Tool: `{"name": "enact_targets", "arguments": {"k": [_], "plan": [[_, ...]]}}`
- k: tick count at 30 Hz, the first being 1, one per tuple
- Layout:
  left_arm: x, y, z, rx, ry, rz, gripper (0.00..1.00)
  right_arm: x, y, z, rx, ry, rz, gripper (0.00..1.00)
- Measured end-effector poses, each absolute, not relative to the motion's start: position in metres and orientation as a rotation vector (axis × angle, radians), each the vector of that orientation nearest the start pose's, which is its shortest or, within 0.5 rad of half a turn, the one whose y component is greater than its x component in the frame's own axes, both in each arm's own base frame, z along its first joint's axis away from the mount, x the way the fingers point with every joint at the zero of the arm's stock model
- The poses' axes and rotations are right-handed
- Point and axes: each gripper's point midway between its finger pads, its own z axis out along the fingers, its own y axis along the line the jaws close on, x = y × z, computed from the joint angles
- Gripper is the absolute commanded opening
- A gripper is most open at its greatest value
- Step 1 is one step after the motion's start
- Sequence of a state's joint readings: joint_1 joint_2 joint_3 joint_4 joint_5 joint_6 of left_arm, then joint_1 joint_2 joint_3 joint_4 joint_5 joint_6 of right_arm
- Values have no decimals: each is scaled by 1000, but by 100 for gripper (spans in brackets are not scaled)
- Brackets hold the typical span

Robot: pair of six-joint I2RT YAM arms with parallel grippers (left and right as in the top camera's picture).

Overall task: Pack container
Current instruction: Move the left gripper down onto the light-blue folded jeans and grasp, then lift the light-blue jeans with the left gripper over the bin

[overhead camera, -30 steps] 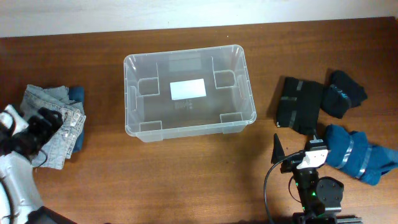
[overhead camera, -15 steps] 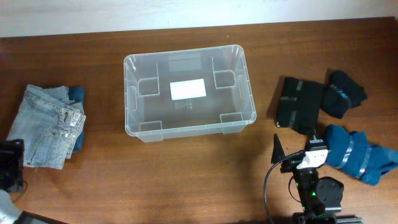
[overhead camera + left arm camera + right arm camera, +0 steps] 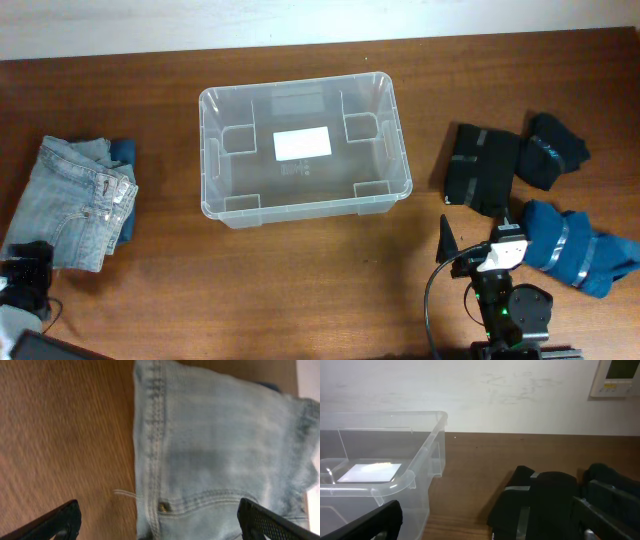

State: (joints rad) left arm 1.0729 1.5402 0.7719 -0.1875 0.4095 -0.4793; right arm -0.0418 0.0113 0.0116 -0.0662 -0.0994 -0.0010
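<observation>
Black fingers (image 3: 62, 521) of the left pincer (image 3: 162, 525) stand spread wide with nothing between them, hovering over a folded pair of pale jeans (image 3: 215, 460) at the left edge of the wooden table (image 3: 300, 290); a dark blue cloth (image 3: 123, 152) peeks out from under the denim at its upper right. Across the table the right pincer (image 3: 487, 525) is likewise spread and empty, low at the bottom right of the overhead view, facing a folded black garment (image 3: 540, 497) with grey bands just ahead of it. A rolled black piece (image 3: 553, 150) and a blue bundle (image 3: 572, 252) lie near it, towards the right edge. Between the two piles, in the upper middle of the overhead frame and well apart from both pincers, sits the container (image 3: 207, 160), upright, open-topped and bare inside, a white label (image 3: 301, 144) showing through its base. The clear tub looks light and fairly stiff at its rolled rim but thin and springy in the walls, with a smooth, slippery skin; empty as it is, a push would likely send it sliding over the polished wood. The surest hold appears to be the rim at the middle of a long side, one finger inside and one outside, rather than the rounded corners. For packing, it may need no lifting at all, only a steadying touch.
</observation>
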Motion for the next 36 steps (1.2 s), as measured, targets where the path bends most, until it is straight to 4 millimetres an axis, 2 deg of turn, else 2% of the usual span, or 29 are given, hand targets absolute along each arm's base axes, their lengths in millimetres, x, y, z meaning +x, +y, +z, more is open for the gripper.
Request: {"name": "enact_targets", "arguments": {"k": [5, 7, 9, 10, 14, 17, 20, 21, 27, 32, 34, 36], "plan": [[241, 299, 34, -1589, 1845, -261, 99, 246, 7, 160, -42, 1636, 49, 98], [245, 301, 30, -1575, 1841, -270, 99, 246, 7, 160, -43, 1636, 49, 98], [250, 302, 32, -1547, 1837, -274, 94, 246, 7, 160, -42, 1636, 49, 98], [253, 302, 33, -1534, 1838, -274, 89, 246, 7, 160, -43, 1636, 49, 98], [277, 295, 43, -1430, 1845, -296, 57, 246, 7, 160, -43, 1636, 49, 98], [294, 289, 51, -1357, 1850, -313, 53, 246, 7, 161, -42, 1636, 49, 98], [301, 284, 52, -1333, 1860, -316, 41, 246, 7, 161, -43, 1636, 49, 98], [303, 283, 53, -1326, 1862, -318, 32, 246, 7, 161, -42, 1636, 50, 98], [314, 273, 57, -1279, 1870, -354, 1, 246, 7, 160, -42, 1636, 49, 99], [322, 263, 67, -1218, 1867, -438, 1, 246, 7, 160, -43, 1636, 49, 98], [327, 259, 82, -1167, 1853, -472, 1, 246, 7, 161, -43, 1636, 49, 98], [335, 253, 108, -1084, 1830, -501, 1, 246, 7, 160, -42, 1636, 49, 98]]}}
